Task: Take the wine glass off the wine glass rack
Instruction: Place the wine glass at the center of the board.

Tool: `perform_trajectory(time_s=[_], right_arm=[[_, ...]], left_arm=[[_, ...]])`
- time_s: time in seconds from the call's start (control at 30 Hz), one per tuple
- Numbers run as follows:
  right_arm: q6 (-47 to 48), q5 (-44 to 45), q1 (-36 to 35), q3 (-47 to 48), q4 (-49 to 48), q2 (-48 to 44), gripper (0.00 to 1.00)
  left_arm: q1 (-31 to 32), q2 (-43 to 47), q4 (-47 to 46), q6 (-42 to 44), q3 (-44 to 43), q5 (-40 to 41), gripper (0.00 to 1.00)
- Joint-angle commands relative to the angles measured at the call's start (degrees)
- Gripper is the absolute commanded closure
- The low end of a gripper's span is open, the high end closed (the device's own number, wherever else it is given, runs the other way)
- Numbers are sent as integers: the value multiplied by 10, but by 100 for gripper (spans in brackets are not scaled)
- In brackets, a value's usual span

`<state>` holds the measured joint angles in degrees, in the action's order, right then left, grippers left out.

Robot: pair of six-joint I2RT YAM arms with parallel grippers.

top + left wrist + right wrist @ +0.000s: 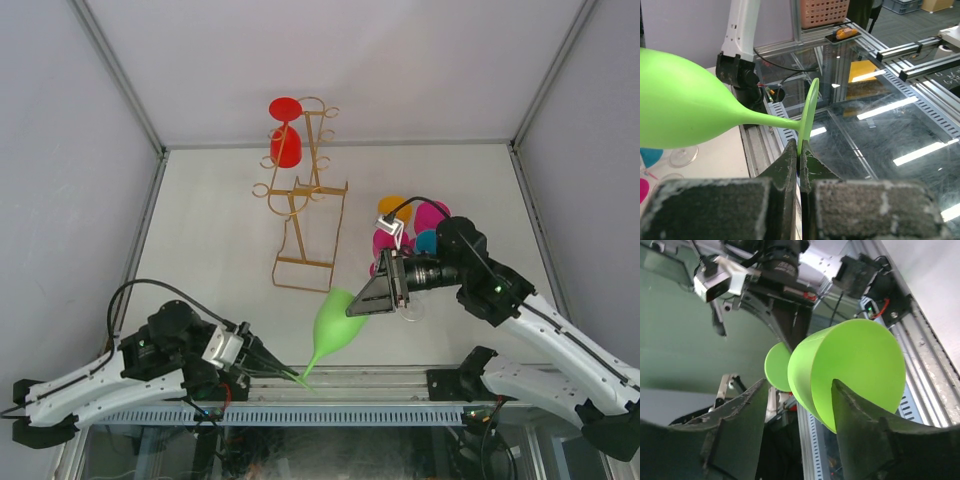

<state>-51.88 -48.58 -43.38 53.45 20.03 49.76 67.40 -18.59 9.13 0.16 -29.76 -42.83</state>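
A green wine glass (335, 322) hangs on its side over the table's near edge, away from the gold wire wine glass rack (318, 190). My left gripper (800, 150) is shut on the rim of its round foot (810, 112), and the bowl (685, 110) points toward my right gripper. My right gripper (800, 384) is open at the bowl's mouth (855, 365). One finger sits inside the bowl and the other outside, with a gap to the wall. A red wine glass (285, 140) hangs upside down near the rack's top.
Pink, orange and teal glasses (410, 230) cluster right of the rack, behind my right wrist. A clear glass (412, 308) stands under the right gripper. An aluminium rail (400, 378) runs along the near table edge, with white walls on the other sides.
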Motion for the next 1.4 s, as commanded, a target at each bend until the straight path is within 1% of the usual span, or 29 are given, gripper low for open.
perform_trajectory(time_s=[0.0, 0.1, 0.13, 0.2, 0.23, 0.33, 0.37, 0.4, 0.5, 0.57, 0.6, 0.67, 0.7, 0.77, 0.87, 1.07, 1.27, 1.37], right_arm=[[-13, -62, -15, 1, -70, -6, 52], [-29, -69, -14, -11, -102, -18, 68], [-32, -74, -14, -13, -111, -20, 75], [-34, -75, -14, -14, -120, -25, 92], [-32, -68, -13, -14, -118, -28, 100], [-16, -36, -12, -14, -105, -44, 100], [-11, -28, -11, -14, -100, -49, 100], [-6, -21, -11, -14, -95, -54, 100], [15, 11, -11, -3, -59, -64, 100], [38, 29, -12, 13, -20, -67, 100], [51, 43, -13, 23, 3, -68, 100], [79, 86, -18, 39, 49, -71, 100], [96, 109, -22, 47, 77, -72, 100], [113, 168, -34, 57, 110, -75, 100], [138, 261, -70, 68, 156, -75, 100], [163, 489, -182, 81, 248, -35, 100], [187, 648, -298, 89, 293, 44, 100], [205, 684, -334, 99, 304, 86, 100]], left_arm=[[3, 9, -16, 11, -1, 14, 100], [3, 8, 10, 17, -4, 32, 100], [3, 4, 19, 21, -7, 37, 100], [2, 0, 32, 21, -10, 55, 99], [2, -2, 38, 21, -11, 65, 96], [2, -7, 49, 15, -14, 81, 79], [2, -8, 52, 11, -15, 91, 69], [3, -8, 54, 5, -14, 100, 54], [2, -4, 68, -4, -13, 119, 42], [2, 3, 82, -7, -16, 141, 28], [2, 8, 89, -7, -18, 152, 18], [3, 20, 100, -7, -22, 176, 3], [2, 27, 105, -8, -24, 187, 0], [3, 39, 118, -8, -28, 207, 0], [3, 57, 137, -10, -34, 252, 0], [2, 82, 139, -54, -29, 427, 0], [2, 69, 141, -142, -35, 575, 0], [2, 54, 177, -222, -59, 706, 0]])
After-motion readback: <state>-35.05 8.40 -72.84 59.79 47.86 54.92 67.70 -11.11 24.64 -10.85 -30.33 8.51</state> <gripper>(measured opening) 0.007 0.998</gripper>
